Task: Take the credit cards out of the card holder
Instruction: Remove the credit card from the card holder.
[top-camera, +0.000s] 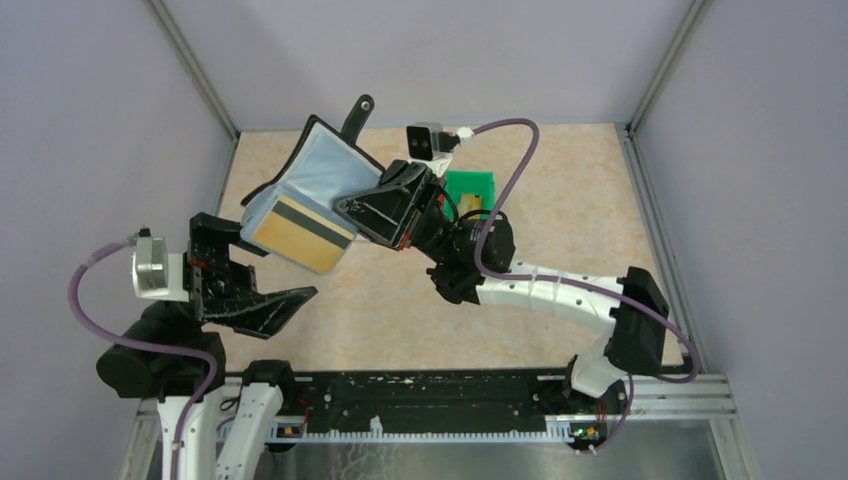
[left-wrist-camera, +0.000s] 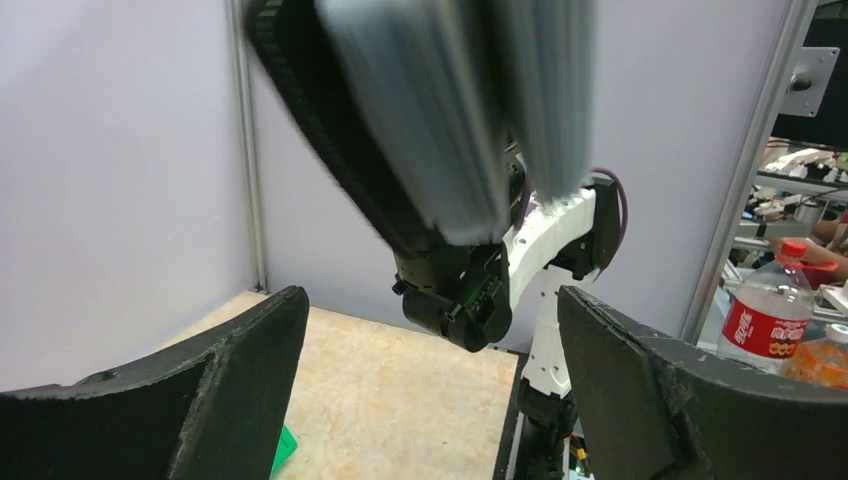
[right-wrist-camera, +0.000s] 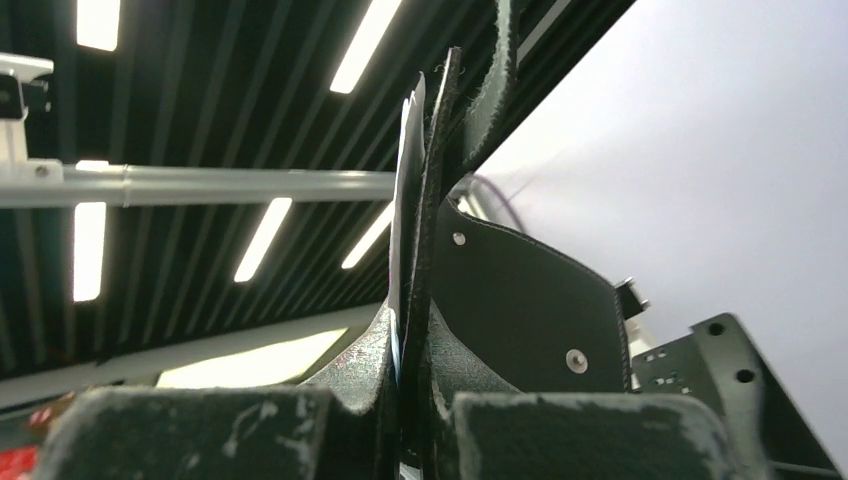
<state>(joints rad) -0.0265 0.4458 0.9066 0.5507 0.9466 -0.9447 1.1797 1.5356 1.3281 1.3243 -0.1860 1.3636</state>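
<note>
Nearest the bases, the left gripper (top-camera: 278, 268) sits on a raised, bent arm with its two black fingers spread wide and nothing between them; its wrist view shows the pads far apart below the blurred underside of the wallet. Just beyond it, the small black leather-like folding card holder (top-camera: 325, 165) is held up off the beige speckled table (top-camera: 400, 310). It is folded open so that its pale blue-grey lining faces the overhead camera. A gold-tan card with a dark magnetic stripe (top-camera: 298, 235) sticks out of its lower left end, and a narrow black strap with a snap stud (top-camera: 357, 112) points away at the far edge. The right gripper (top-camera: 348, 208) is clamped on the holder's right edge, its arm reaching in across the table. Farther back, a green plastic bin (top-camera: 470, 188) shows behind that wrist.
</note>
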